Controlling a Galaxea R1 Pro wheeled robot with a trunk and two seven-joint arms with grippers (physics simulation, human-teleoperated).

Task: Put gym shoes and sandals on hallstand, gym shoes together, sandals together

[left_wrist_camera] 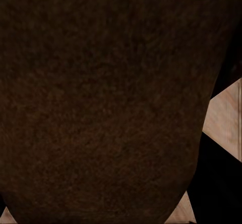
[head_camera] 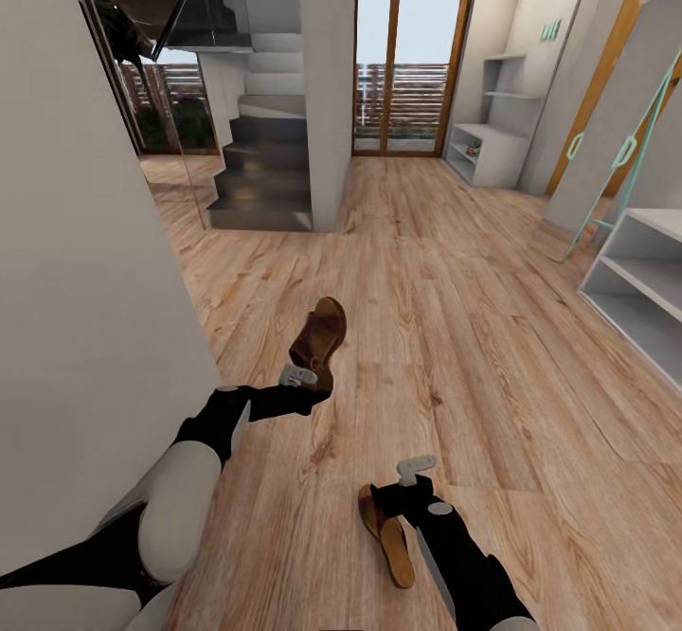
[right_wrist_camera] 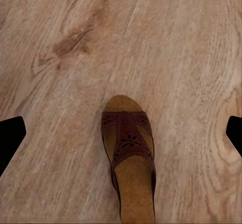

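My left gripper point(head_camera: 303, 380) is shut on one brown sandal point(head_camera: 319, 333) and holds it tilted above the corridor floor point(head_camera: 455, 328). In the left wrist view the sandal's dark brown surface point(left_wrist_camera: 101, 98) sits right against the camera. The other sandal point(head_camera: 386, 534) lies flat on the planks beside my right gripper point(head_camera: 411, 476). In the right wrist view that sandal point(right_wrist_camera: 128, 153) rests between the wide-apart fingertips point(right_wrist_camera: 11, 135) of the open right gripper point(right_wrist_camera: 121, 135). The hallstand point(head_camera: 493, 153) stands far off at the back right. The gym shoes are on its lower shelf.
A white wall point(head_camera: 85, 233) runs close along my left side. A dark staircase point(head_camera: 260, 171) and a white pillar point(head_camera: 327, 91) stand ahead, with a glass door point(head_camera: 412, 63) beyond. A white shelf unit point(head_camera: 644, 280) and a teal frame point(head_camera: 616, 157) line the right.
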